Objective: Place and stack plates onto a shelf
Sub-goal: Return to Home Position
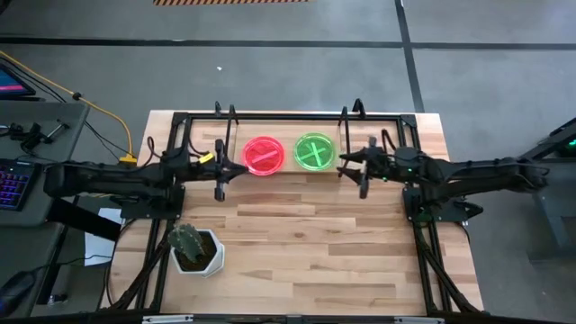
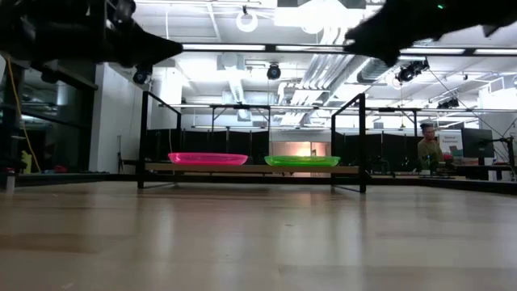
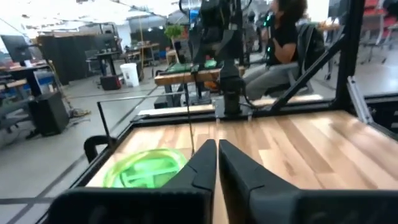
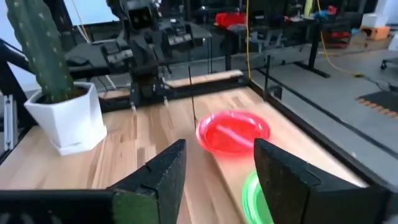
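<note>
Pink plates [image 1: 264,155], green plates [image 1: 314,151]: side by side on the shelf [image 2: 255,169].
Left gripper [image 3: 216,155]: empty, fingers pressed together, beside pink.
Right gripper [image 4: 217,158]: empty, fingers spread, beside green.
You draw both arms back level, clear of the shelf.

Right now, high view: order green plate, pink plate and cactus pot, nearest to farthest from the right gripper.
1. Green plate, just beside the right gripper.
2. Pink plate, left of the green one.
3. Cactus pot, far off, front left.
</note>
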`<state>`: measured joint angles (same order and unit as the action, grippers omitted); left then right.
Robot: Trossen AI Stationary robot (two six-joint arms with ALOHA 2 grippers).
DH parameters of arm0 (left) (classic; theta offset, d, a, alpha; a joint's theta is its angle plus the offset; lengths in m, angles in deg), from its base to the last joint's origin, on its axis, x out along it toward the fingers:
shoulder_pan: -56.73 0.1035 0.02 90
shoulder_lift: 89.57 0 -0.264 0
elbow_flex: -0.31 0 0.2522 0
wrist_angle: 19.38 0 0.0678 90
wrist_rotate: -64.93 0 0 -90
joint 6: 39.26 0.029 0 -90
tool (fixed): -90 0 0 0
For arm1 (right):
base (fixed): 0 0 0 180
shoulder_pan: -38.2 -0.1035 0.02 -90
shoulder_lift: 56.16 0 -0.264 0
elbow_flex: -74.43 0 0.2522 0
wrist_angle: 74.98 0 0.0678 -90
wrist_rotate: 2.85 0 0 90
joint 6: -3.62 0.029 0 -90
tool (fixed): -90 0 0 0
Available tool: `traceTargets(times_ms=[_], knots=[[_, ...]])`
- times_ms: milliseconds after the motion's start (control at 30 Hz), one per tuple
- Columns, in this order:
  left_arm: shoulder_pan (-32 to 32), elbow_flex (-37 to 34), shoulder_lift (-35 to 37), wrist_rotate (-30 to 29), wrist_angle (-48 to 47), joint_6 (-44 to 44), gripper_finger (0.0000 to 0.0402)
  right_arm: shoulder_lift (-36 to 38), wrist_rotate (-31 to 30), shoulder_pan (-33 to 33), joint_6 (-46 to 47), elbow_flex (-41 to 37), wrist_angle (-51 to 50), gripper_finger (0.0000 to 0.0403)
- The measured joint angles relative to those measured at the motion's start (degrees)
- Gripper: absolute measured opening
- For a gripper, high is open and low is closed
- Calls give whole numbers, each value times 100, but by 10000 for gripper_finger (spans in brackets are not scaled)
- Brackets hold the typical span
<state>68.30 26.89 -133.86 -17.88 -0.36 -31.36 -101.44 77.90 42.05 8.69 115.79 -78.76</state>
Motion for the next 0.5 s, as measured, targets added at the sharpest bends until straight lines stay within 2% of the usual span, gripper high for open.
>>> traceTargets(times_ms=[133, 300, 333, 500], knots=[[-139, -302, 2, -9, 533, -81, 5, 726, -4, 1, 227, -414, -548, 137], [-352, -471, 2, -7, 596, 22, 1, 1619, -19, -5, 246, -542, -1646, 22], [-379, -514, -2, -2, 589, 43, 1, 1780, -21, -13, 242, -542, -1801, 12], [-405, -891, 67, -3, 791, -76, 0, 2435, -72, -21, 348, -542, -2153, 11]])
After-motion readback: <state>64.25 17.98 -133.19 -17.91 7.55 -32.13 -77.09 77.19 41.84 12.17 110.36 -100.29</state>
